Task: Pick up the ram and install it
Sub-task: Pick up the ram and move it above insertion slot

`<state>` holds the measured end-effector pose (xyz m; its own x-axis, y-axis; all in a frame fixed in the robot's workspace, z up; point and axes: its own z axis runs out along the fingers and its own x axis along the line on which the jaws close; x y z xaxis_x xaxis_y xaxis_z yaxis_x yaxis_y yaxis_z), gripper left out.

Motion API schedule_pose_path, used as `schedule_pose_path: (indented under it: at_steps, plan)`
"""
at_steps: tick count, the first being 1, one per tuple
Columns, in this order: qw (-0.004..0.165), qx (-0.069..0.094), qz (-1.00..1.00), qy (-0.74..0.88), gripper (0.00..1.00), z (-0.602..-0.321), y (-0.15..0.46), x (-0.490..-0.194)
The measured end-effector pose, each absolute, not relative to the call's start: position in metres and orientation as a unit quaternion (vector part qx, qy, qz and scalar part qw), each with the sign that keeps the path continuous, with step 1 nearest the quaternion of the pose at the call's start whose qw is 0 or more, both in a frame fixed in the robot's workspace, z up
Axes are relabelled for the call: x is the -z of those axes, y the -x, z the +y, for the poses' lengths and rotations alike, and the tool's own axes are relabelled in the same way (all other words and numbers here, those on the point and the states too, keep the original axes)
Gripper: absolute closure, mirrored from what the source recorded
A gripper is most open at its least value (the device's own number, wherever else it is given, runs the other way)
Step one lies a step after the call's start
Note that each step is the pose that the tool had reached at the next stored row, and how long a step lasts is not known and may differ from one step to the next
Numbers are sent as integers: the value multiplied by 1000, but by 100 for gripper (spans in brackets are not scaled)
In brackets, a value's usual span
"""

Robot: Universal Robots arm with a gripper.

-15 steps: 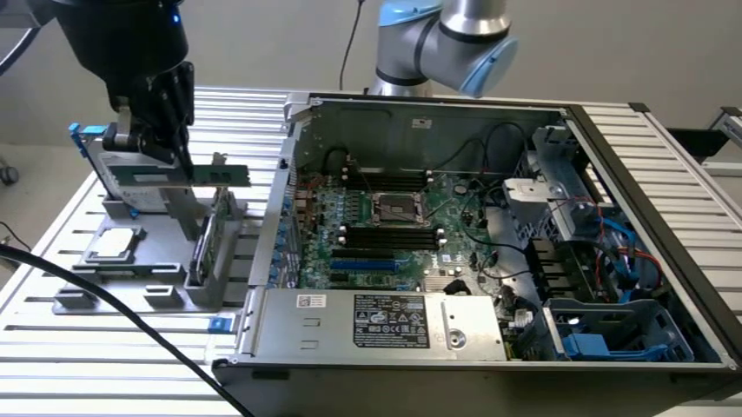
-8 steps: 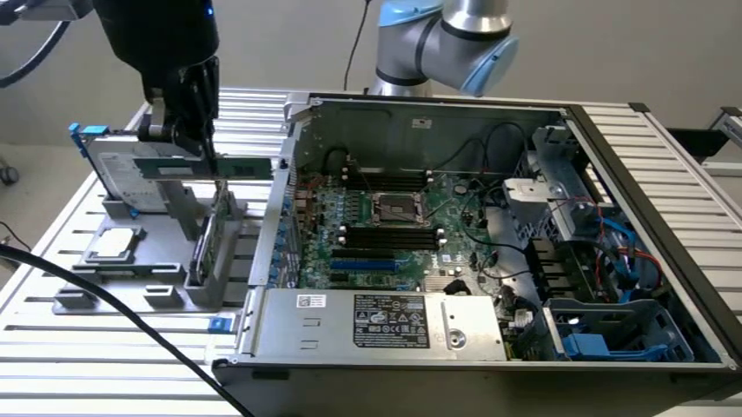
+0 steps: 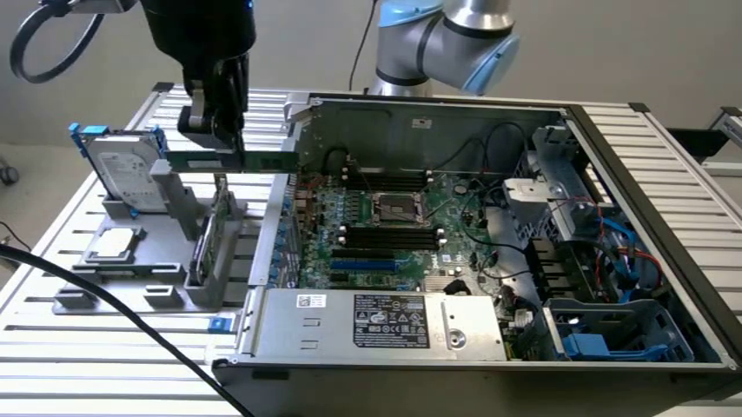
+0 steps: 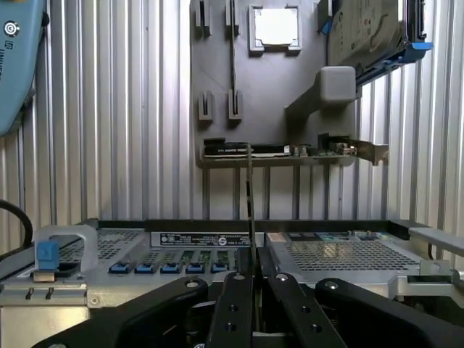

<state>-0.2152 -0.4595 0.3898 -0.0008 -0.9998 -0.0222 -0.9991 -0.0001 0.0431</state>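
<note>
Wrist view, nearest: your tool (image 4: 251,290), fingers clamped on the ram (image 4: 250,192), which is held edge-on beside the computer case (image 4: 326,257). Beyond: grey parts holder (image 4: 217,65) on the counter (image 4: 109,109). Risk: you grip a thin edge, so any tilt could jam the stick against a slot or clip the case rim.

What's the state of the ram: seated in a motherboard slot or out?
Out. The hand grips the ram, holding it level in the air above the gray fixture, outside the open case, clear of the motherboard slots.
</note>
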Motion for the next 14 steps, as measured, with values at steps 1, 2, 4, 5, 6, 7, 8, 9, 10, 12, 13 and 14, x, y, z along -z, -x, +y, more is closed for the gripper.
schedule_pose_path:
  at_steps: [1, 2, 4, 5, 6, 7, 8, 9, 10, 12, 13, 14]
  plan:
    - [7, 23, -707, -707, 86, -459, 211, -390]
    - [7, 23, -707, -707, 86, -458, 207, -390]
    - [7, 23, -707, -707, 86, -457, 199, -390]
    - [7, 23, -707, -707, 86, -456, 194, -390]
    - [7, 23, -707, -707, 86, -455, 189, -390]
    - [7, 23, -707, -707, 86, -455, 185, -390]
    - [7, 23, -707, -707, 86, -454, 180, -391]
    - [7, 23, -707, -707, 86, -454, 176, -391]
    - [7, 23, -707, -707, 86, -454, 171, -391]
    - [7, 23, -707, -707, 86, -453, 162, -390]
    - [7, 23, -707, -707, 86, -452, 158, -390]
    - [7, 23, -707, -707, 86, -452, 153, -390]
